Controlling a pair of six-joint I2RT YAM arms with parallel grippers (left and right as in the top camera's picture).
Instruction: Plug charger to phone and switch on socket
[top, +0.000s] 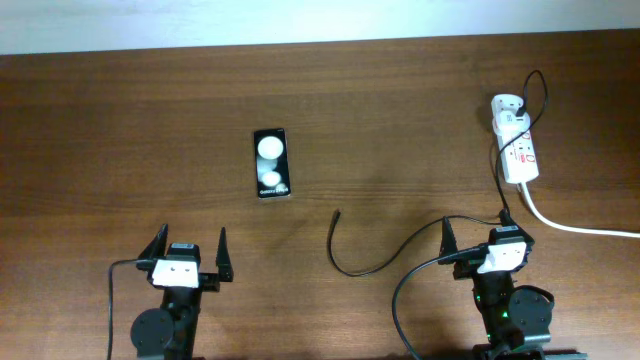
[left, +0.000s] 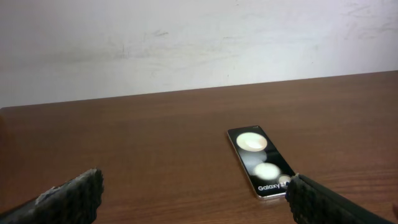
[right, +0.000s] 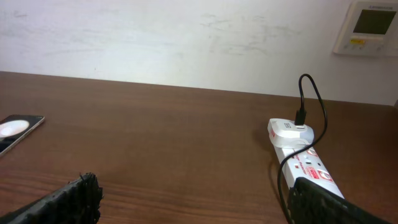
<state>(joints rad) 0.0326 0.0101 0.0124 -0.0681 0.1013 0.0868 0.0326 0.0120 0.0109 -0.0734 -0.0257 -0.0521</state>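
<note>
On the counter (top: 110, 130), the phone (top: 271, 163) lies flat ahead of the left claw (top: 191, 248) and a little to its right, well apart from it. The socket (top: 518, 142) lies ahead of the right claw (top: 477, 238), slightly to its right. The charger (top: 336, 214) has its adapter seated at the socket's far end. Its cable trails back past that claw and curves out to the left, with the plug tip lying between the two claws, apart from the phone.

A dark brown wooden table (top: 150, 120) is seen filling the overhead view. A white, faintly scuffed wall (left: 186, 43) is shown beyond its far edge. A white panel (right: 372, 28) with a greenish display is mounted there, far right.
</note>
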